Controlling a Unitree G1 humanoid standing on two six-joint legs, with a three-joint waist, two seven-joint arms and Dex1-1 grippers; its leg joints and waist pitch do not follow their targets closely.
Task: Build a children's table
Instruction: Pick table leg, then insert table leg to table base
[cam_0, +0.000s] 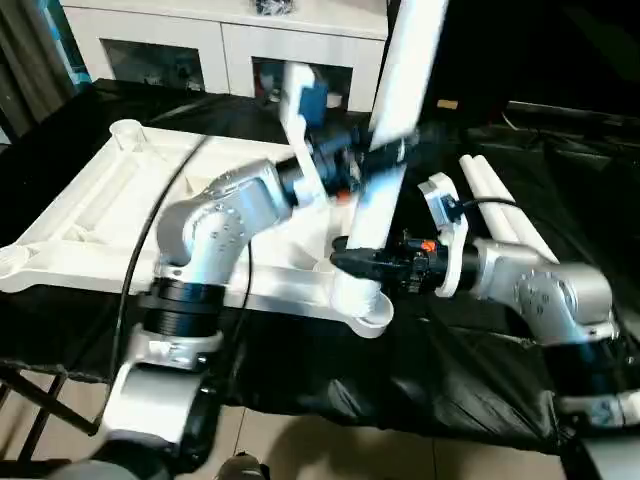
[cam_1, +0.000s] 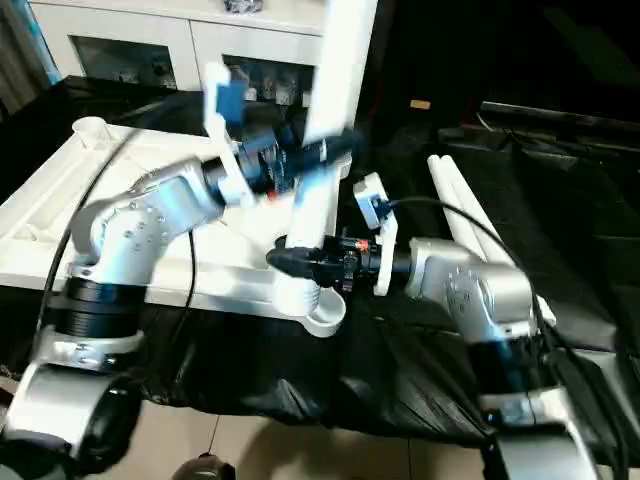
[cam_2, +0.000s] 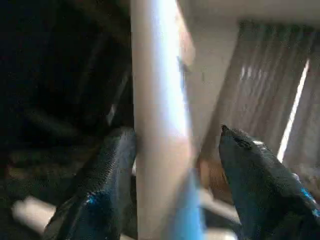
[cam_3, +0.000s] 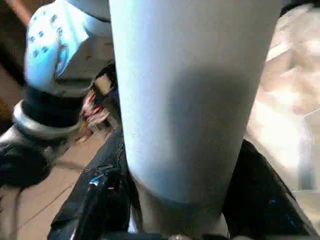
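The white tabletop (cam_0: 90, 215) lies upside down, ribs up, on a black cloth. A long white leg (cam_0: 400, 80) is held roughly upright at its near right corner, its lower end outside the socket (cam_0: 365, 305). My right gripper (cam_0: 350, 262) is shut on the leg near its lower end; in the right wrist view both fingers (cam_3: 100, 200) press against the leg (cam_3: 190, 100). My left gripper (cam_0: 385, 155) is around the leg higher up and is open. In the left wrist view one finger (cam_2: 107, 170) touches the leg (cam_2: 160, 125), and the other finger stands clear of it.
Two more white legs (cam_0: 500, 200) lie side by side on the black cloth to the right of the tabletop. A white glass-doored cabinet (cam_0: 220, 45) stands behind the table. A round socket (cam_0: 125, 130) marks the tabletop's far left corner.
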